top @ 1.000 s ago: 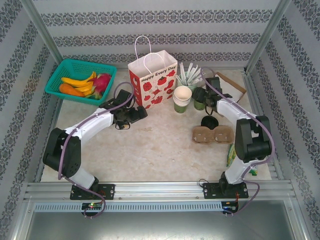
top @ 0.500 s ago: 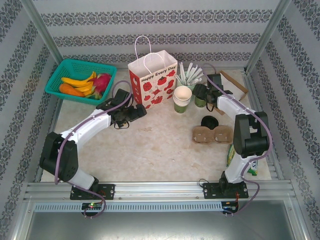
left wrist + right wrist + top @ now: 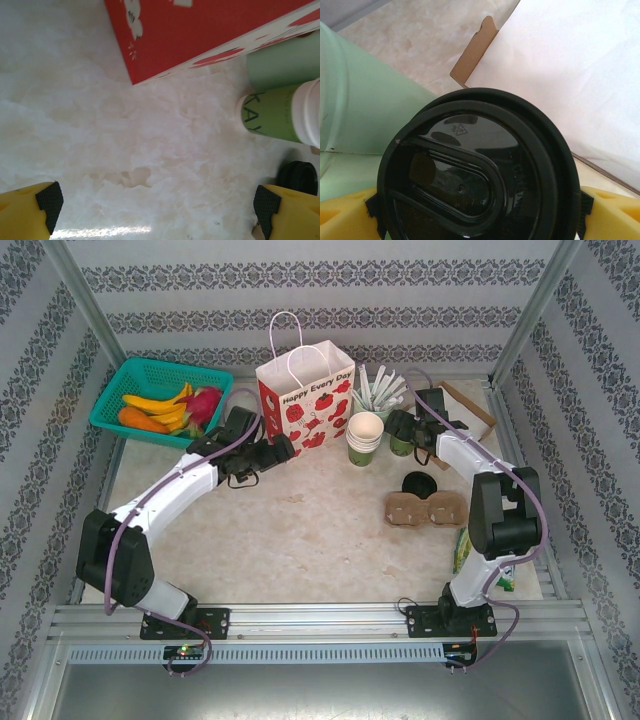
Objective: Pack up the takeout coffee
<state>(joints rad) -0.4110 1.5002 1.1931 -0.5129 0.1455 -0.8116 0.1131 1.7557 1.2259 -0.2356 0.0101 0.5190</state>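
A robot test booth, not a real café: wallpapered panels (image 3: 300,280) on an aluminium frame (image 3: 85,310) enclose a marble-look table (image 3: 300,540), with two robot arms (image 3: 170,490) bolted at its near edge.

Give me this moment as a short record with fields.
left end effector: open, empty, rising by the white paper bag with red strawberries
right end effector: fingers either side of a round black plastic lid; grip unclear
coffee: small dark-green paper cup under the right end effector, outside the bag
beside it: nested stack of green paper cups
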